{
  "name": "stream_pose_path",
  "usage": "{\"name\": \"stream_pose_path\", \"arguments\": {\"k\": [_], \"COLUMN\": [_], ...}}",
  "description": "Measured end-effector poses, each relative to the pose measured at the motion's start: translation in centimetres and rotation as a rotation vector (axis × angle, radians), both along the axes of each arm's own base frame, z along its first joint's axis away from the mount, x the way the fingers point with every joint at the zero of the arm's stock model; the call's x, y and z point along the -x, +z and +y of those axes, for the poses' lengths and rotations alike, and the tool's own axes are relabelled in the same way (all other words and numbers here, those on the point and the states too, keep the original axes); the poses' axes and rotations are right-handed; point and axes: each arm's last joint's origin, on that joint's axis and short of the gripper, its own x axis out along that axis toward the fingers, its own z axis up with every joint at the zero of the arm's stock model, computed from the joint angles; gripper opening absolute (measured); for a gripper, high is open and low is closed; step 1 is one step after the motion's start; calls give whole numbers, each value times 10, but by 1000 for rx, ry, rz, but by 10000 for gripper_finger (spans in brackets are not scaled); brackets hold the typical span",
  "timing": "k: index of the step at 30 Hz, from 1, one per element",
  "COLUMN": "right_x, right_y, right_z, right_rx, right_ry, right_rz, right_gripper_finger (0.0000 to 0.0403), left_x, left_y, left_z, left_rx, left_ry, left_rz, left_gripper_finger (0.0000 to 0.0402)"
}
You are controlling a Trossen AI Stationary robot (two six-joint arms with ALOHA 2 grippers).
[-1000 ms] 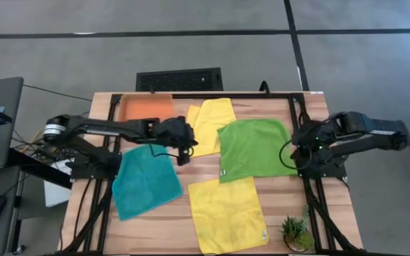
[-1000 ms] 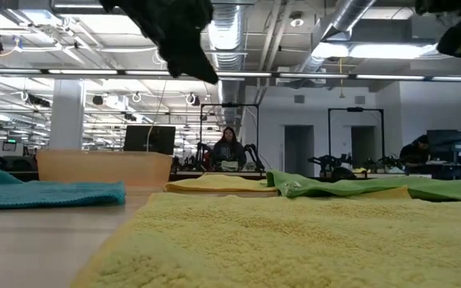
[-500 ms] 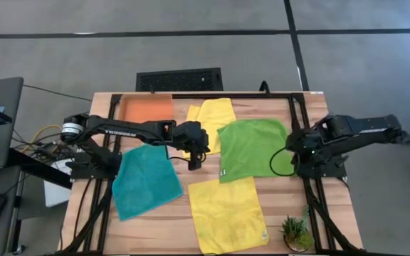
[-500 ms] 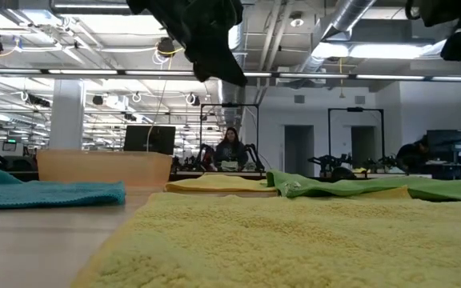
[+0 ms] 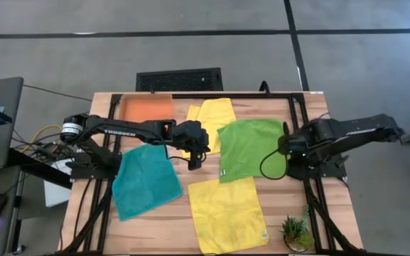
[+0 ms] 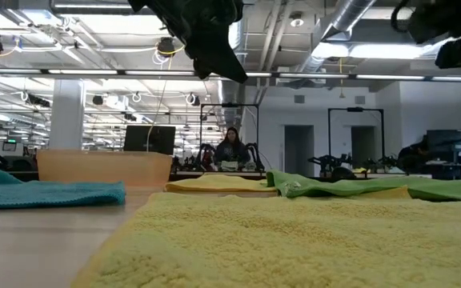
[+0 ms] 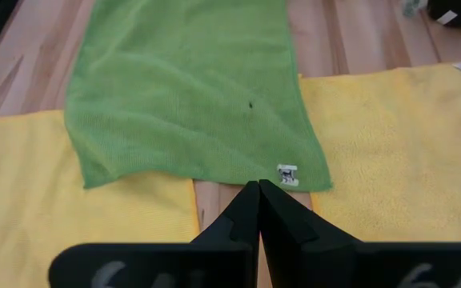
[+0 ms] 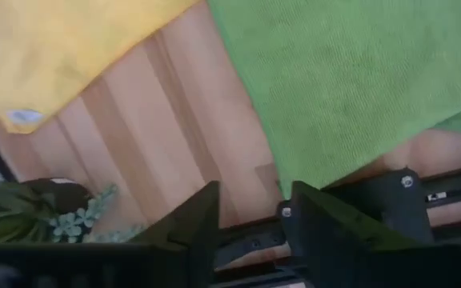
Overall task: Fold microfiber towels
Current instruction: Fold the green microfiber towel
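Four soft microfiber towels lie flat on the wooden counter [image 5: 184,178]. The lime green towel [image 5: 251,148] is at the right centre, and a yellow towel [image 5: 212,122] sits behind it beside the flat orange rectangular tray [image 5: 146,108]. The teal towel [image 5: 144,179] is at the left, and a second yellow towel [image 5: 228,213] lies nearest the front edge. The left hand [image 5: 194,158] hovers between the teal and green towels, fingers pressed together, holding nothing. The right hand [image 5: 285,148] hangs over the green towel's right edge, fingers apart and empty. A small potted plant [image 5: 295,232] stands at the front right corner.
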Motion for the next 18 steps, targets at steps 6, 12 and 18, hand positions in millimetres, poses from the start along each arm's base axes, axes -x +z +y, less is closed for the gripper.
{"name": "stream_pose_path", "arguments": {"k": [6, 12, 18], "right_x": [-15, -29, -38], "right_y": [-32, -51, -71], "right_z": [3, 9, 21], "right_rx": [30, 60, 88], "right_ry": [-100, -51, 2], "right_rz": [216, 326, 393], "right_gripper_finger": [229, 234, 234], "left_x": [0, 0, 0], "left_y": [0, 0, 0], "left_z": [0, 2, 2], "left_rx": [-28, -51, -42], "left_ry": [-25, -44, -58], "left_rz": [0, 0, -1], "left_gripper_finger": [0, 0, 0]}}
